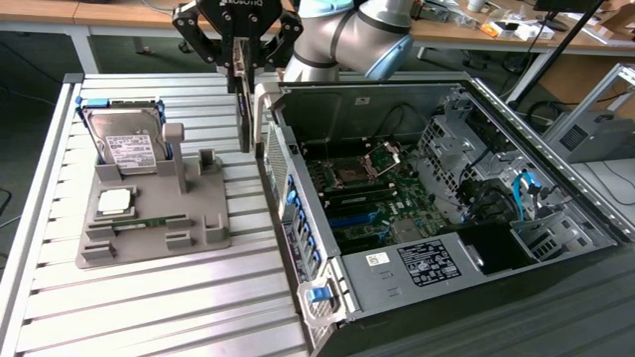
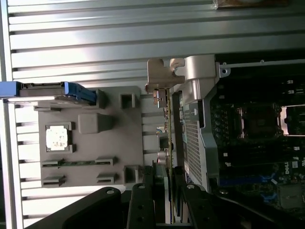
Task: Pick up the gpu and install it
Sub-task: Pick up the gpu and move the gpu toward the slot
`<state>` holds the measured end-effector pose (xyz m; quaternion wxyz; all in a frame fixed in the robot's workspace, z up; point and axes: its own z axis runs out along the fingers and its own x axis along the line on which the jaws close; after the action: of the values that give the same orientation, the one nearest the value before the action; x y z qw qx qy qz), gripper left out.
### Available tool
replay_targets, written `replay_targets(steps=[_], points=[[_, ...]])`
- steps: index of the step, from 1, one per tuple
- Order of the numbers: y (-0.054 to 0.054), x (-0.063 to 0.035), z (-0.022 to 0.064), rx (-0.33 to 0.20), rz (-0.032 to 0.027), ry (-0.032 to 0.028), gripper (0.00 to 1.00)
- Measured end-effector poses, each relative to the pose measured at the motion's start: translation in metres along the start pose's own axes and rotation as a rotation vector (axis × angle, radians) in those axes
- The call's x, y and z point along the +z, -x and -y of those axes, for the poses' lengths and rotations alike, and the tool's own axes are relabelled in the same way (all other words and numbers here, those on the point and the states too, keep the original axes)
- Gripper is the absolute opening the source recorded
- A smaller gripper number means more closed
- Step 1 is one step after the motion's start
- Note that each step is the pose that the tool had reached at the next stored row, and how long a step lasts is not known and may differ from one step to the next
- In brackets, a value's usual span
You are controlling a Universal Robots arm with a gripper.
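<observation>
The gpu point(image 1: 243, 119) hangs upright and edge-on, a thin dark card. My gripper point(image 1: 241, 71) is shut on its top edge. It hovers over the slatted table, just outside the rear wall of the open computer case point(image 1: 297, 201) and beside the grey fixture point(image 1: 198, 230). In the wrist view, the gpu point(image 2: 167, 119) runs away from my gripper point(image 2: 164, 179), and its silvery end bracket point(image 2: 159, 76) is at the far end. It sits close alongside the case's perforated rear wall point(image 2: 193, 143). The motherboard point(image 1: 377, 201) lies exposed inside the case.
The grey fixture holds a silver hard drive point(image 1: 124, 141) standing in a blue frame, a processor chip point(image 1: 114, 201) and a narrow green memory stick point(image 1: 149, 222). An upright fixture post point(image 1: 177, 156) stands near the card. Drive bays and cables point(image 1: 516, 193) fill the case's far side.
</observation>
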<state>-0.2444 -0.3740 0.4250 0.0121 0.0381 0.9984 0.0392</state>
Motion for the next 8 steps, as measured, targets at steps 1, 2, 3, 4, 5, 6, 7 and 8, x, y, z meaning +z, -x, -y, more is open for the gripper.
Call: replay_targets(steps=[1, 2, 3, 4, 5, 6, 7, 8], points=[[0.0009, 0.0000, 0.0003, 0.000, 0.0001, 0.0001, 0.27], [0.0012, 0.0000, 0.0005, 0.000, 0.0001, 0.0000, 0.27], [0.0016, 0.0000, 0.0007, 0.000, 0.0001, 0.0000, 0.27], [0.0020, 0.0000, 0.0009, 0.000, 0.0000, 0.0000, 0.27], [0.0025, 0.0000, 0.0010, 0.000, 0.0000, 0.0000, 0.27], [0.0028, 0.0000, 0.0011, 0.000, 0.0001, 0.0000, 0.27], [0.0031, 0.0000, 0.0012, 0.000, 0.0001, 0.0000, 0.27], [0.0039, 0.0000, 0.0013, 0.000, 0.0000, 0.0000, 0.27]])
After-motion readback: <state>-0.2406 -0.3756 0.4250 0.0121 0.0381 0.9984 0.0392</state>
